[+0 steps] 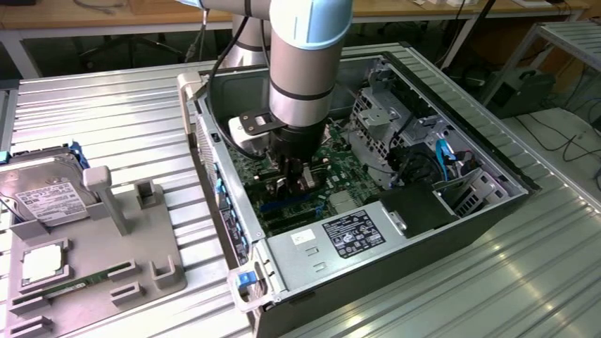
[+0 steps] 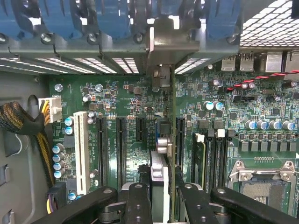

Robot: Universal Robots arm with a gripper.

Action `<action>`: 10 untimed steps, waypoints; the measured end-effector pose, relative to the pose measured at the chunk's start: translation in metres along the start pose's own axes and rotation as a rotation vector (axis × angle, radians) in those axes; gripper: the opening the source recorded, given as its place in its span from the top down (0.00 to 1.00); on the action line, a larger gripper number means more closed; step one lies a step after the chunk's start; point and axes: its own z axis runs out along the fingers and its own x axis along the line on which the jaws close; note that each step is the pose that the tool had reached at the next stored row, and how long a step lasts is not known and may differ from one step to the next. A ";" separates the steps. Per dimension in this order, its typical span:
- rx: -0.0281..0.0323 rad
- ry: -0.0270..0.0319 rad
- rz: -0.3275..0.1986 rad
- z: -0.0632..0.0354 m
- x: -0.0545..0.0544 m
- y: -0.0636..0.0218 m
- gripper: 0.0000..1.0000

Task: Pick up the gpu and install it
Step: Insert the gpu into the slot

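Note:
My gripper [image 1: 297, 177] is down inside the open computer case [image 1: 488, 176], over the green motherboard [image 1: 343, 184]. In the wrist view the gripper [image 2: 166, 198] is shut on the gpu [image 2: 161, 158], which I see edge-on between the two black fingers [image 2: 138, 205]. The card runs across the motherboard [image 2: 126, 98] among the long black expansion slots [image 2: 120, 149]. Its silver bracket [image 2: 173, 39] reaches the case's rear slot openings. Whether its edge sits in a slot I cannot tell.
Outside the case, on the exterior view's left, a grey holder [image 1: 103, 239] carries a silver hard drive [image 1: 42, 193], a processor [image 1: 42, 264] and a green memory stick [image 1: 70, 287]. The power supply [image 1: 348, 236] lies near the gripper. A braided cable bundle [image 2: 18, 121] and the processor socket [image 2: 261, 186] flank the slots.

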 end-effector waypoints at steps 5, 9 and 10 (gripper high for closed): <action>0.0001 -0.0002 0.000 -0.0049 0.000 -0.0003 0.72; -0.0001 0.0001 0.000 -0.0051 0.000 -0.0003 0.72; 0.0000 0.0001 0.000 -0.0051 0.000 -0.0003 0.72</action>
